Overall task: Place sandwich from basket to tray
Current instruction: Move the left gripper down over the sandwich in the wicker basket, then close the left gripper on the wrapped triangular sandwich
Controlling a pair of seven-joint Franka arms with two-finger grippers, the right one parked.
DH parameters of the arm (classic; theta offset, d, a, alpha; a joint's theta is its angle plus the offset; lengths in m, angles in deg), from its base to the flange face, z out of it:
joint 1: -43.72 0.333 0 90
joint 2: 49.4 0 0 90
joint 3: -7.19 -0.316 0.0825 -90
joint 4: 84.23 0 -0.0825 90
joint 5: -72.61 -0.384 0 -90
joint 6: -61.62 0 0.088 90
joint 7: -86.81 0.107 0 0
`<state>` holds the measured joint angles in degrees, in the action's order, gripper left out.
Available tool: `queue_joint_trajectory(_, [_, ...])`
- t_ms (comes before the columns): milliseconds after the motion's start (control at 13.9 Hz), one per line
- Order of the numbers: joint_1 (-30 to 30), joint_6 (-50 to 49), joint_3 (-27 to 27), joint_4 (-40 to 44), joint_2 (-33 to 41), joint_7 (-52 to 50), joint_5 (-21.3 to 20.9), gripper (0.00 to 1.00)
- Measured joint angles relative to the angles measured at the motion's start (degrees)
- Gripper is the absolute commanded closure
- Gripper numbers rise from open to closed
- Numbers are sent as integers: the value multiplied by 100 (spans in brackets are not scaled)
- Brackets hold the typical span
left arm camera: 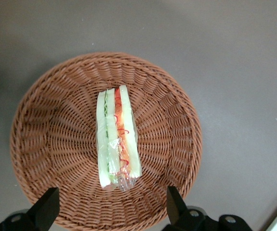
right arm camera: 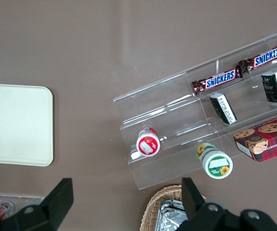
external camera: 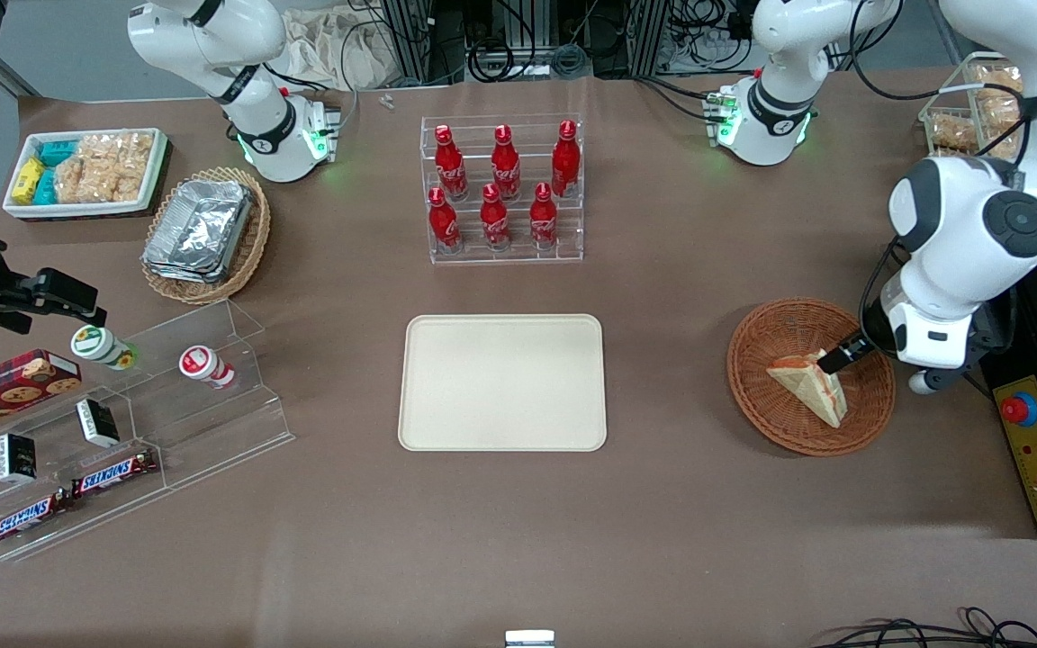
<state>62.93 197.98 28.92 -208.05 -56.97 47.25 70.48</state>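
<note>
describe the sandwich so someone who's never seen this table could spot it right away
At the working arm's end of the brown table sits a round reddish-brown wicker basket, beside the cream rectangular tray. Lying in it, under the open left gripper, is the sandwich: a pale triangular bread wedge with orange-red and green filling, the basket's only item.

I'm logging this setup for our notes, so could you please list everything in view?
sandwich: one, pale bread, lying in the basket
basket: one, reddish-brown wicker, toward the working arm's end
tray: one, cream, mid-table, nothing on it
cola bottles: six, red, in a clear rack
foil trays: stacked, silver, in a tan basket
snack bin: one, white
Snickers bars: two, on the clear stand
tool: open, over the basket, fingers well above the sandwich
</note>
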Motion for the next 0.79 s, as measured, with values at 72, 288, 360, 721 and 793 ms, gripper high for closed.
queue_joint_trajectory(72, [0,86,-5,-11,-108,-132,0,0])
queue_joint_trajectory(288, [0,253,-22,-18,-411,-398,0,0])
queue_joint_trajectory(360, [-2,309,-54,-34,-490,-421,0,0])
queue_joint_trajectory(721, [0,453,-235,-174,-666,-429,0,0])
queue_joint_trajectory(793, [1,489,-249,-200,-682,-429,0,1])
